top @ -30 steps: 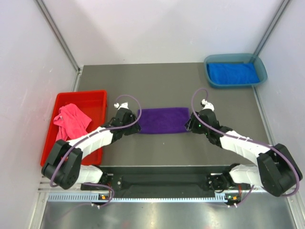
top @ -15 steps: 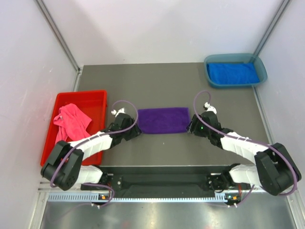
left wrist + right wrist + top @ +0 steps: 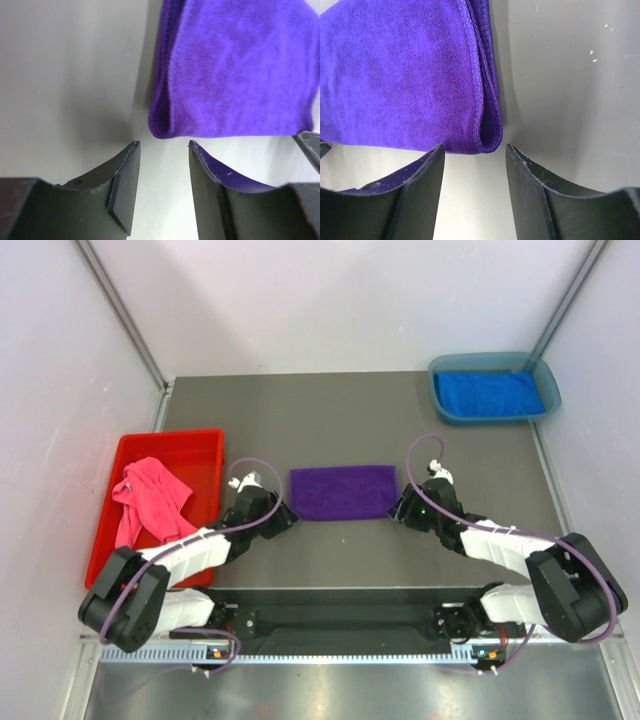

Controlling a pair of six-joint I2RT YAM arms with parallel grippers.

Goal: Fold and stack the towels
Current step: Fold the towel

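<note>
Purple terry, folded into a flat rectangle: the purple towel (image 3: 343, 492) lies near the middle of the grey table (image 3: 340, 415), long sides running left to right, with one arm at each short end. The left gripper (image 3: 283, 517) sits low at the towel's near-left corner. In the left wrist view its two dark fingers (image 3: 125, 175) stand moderately apart with bare table between them, and the rounded folded corner of the cloth (image 3: 165, 127) lies just beyond the tips, untouched. The right gripper (image 3: 398, 508) sits likewise at the near-right corner. In the right wrist view its jaws are parted to about the same width, and the doubled hem of the towel (image 3: 487, 135) reaches just up to the gap between the fingertips (image 3: 427, 170) without being clamped. Neither claw holds anything. At the left edge of the table a red bin (image 3: 205, 445) contains a crumpled pink towel (image 3: 150, 497), unfolded and bunched toward the bin's left side. At the far-right corner a teal tray (image 3: 440, 368) holds a royal blue towel (image 3: 490, 393), folded flat and filling most of the tray. Both containers stand well apart from the purple towel.
</note>
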